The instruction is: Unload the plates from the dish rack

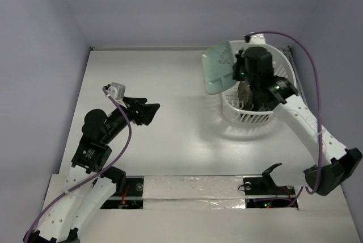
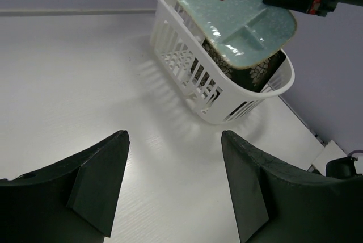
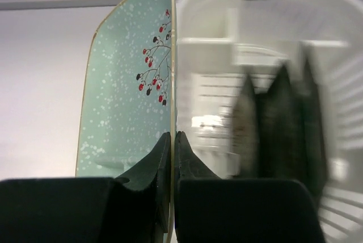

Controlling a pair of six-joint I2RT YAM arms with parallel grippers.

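My right gripper (image 1: pixel 235 71) is shut on the rim of the pale mint plate (image 1: pixel 218 67), holding it lifted above the left side of the white dish rack (image 1: pixel 238 113). In the right wrist view the fingertips (image 3: pixel 164 152) pinch the mint plate (image 3: pixel 125 95) edge-on, its dots and red berry sprig showing. Dark plates (image 3: pixel 278 124) stand blurred inside the rack (image 3: pixel 227 4). In the left wrist view the mint plate (image 2: pixel 238 13) hangs over the rack (image 2: pixel 187 55), with a dark patterned plate (image 2: pixel 258 75) under it. My left gripper (image 1: pixel 148 112) is open and empty over bare table at mid-left.
Purple walls enclose the white table (image 1: pixel 170 101) on the left, back and right. The rack stands near the right wall at the back right. A taped strip (image 1: pixel 193 192) runs along the near edge between the arm bases.
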